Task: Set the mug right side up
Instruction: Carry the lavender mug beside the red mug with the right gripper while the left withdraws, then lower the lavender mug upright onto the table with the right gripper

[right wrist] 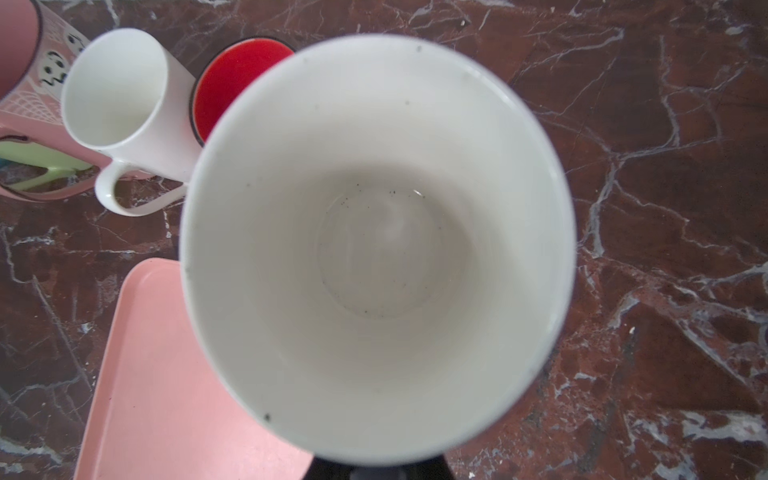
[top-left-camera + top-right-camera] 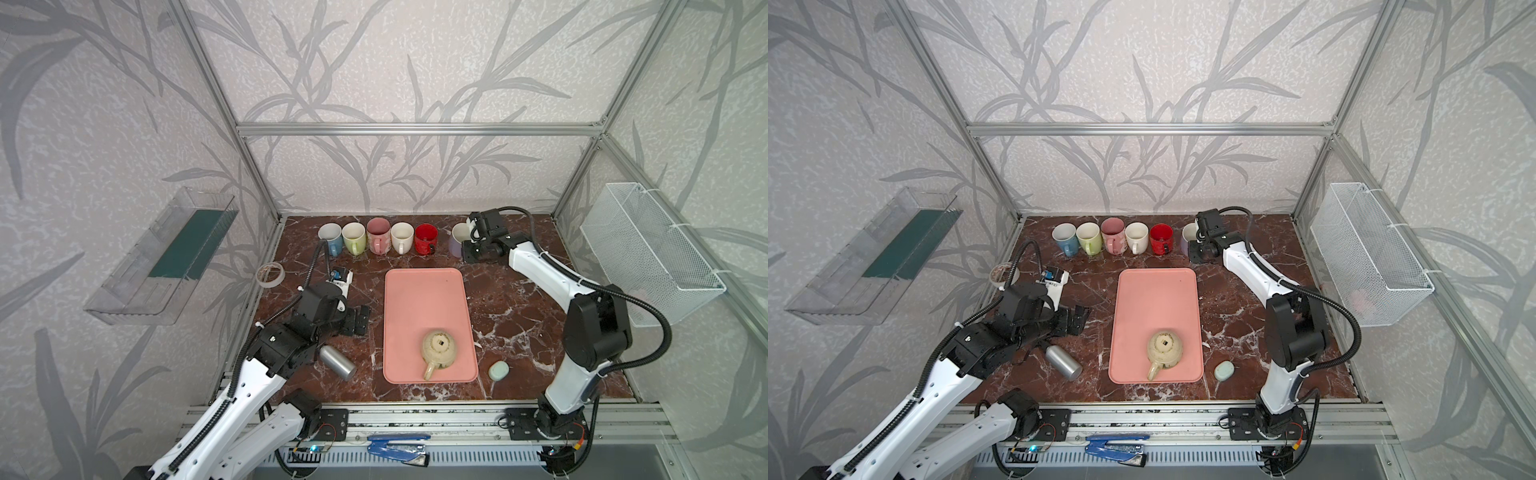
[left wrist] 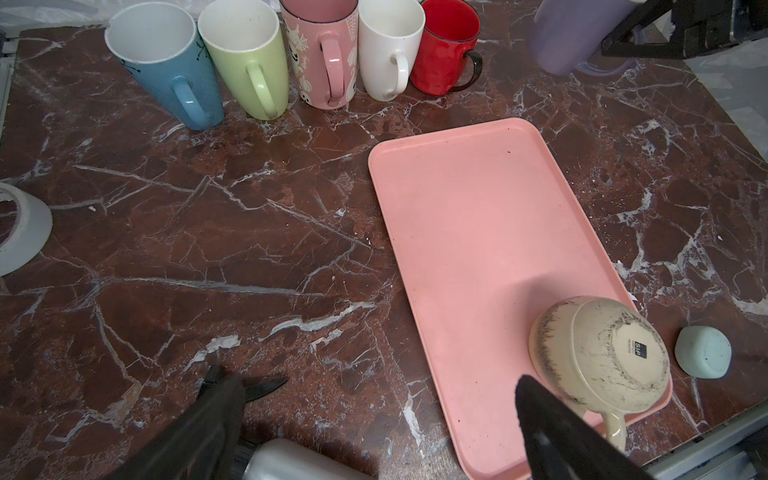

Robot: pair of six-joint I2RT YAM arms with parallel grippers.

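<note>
Right gripper (image 2: 469, 243) clenched on the purple mug (image 2: 456, 245) near the red mug (image 2: 426, 239); left gripper (image 2: 363, 320) released. Letting go tilted could topple it.

Pink tray (image 2: 424, 299), lavender mug (image 2: 455, 248), speckled cream mug (image 2: 439, 352)

Glaze, plastic, stone, metal

The tabletop (image 2: 519, 299) looks like polished red-brown marble veined white. The tray (image 2: 424, 299) is smooth matt pink plastic. The cream mug (image 2: 439, 351) is glazed ceramic, scuffed with dark streaks. The lavender mug (image 1: 374, 232) has a glossy white, speckled inside. The cylinder (image 2: 337, 362) is brushed metal, the basket (image 2: 648, 257) white-coated wire mesh, the bin (image 2: 137, 282) clear plastic.
</note>
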